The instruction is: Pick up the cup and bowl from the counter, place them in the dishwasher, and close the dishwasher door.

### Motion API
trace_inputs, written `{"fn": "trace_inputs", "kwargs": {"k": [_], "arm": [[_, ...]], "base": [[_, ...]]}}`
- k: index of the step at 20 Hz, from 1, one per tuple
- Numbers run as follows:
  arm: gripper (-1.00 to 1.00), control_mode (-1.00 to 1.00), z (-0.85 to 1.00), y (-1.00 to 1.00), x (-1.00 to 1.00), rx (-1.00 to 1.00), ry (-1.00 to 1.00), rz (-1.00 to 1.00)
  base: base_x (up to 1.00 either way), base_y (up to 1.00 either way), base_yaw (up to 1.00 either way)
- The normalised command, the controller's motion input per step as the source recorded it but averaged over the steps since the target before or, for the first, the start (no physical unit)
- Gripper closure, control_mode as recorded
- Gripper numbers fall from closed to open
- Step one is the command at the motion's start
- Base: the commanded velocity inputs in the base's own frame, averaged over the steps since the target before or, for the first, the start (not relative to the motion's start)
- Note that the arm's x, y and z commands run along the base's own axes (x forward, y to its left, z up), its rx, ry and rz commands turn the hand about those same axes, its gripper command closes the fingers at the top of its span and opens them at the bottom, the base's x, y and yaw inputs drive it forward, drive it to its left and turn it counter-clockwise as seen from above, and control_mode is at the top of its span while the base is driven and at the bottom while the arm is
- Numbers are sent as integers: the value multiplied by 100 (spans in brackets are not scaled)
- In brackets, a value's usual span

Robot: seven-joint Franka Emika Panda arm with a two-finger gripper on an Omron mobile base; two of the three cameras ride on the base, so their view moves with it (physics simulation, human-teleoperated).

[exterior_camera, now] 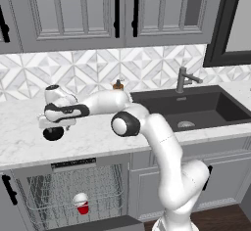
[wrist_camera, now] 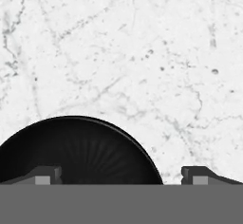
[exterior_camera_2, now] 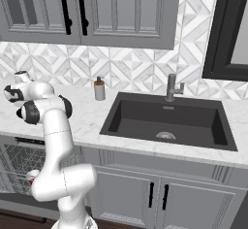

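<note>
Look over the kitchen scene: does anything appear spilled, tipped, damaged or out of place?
Nothing stands out. The red cup stands upright in the open dishwasher's wire rack. The black bowl sits flat on the marble counter, under the open gripper. The soap dispenser is upright beside the sink.

Bright, even rendered light; soft shadows, slightly grainy.

Bare white marble counter (wrist_camera: pixel 142 52) around shallow black bowl (wrist_camera: pixel 76 152) | grey soap bottle (exterior_camera_2: pixel 99 90) well apart, toward sink
</note>
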Motion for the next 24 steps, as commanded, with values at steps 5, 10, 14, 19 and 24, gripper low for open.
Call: {"fn": "trace_inputs", "kwargs": {"k": [5,10,14,19,24], "arm": [[-100,-100,-69,14,1,0,0,0],[100,-100,-57,25,15,1,0,0],[100,-100,-54,5,11,3,0,0],[100,-100,-44,-27,0,7,-1,3],[100,-100,-31,-55,-9,12,-1,2]], "base": [[0,0,0],[0,0,0],[0,0,0],[0,0,0],[0,0,0]]}}
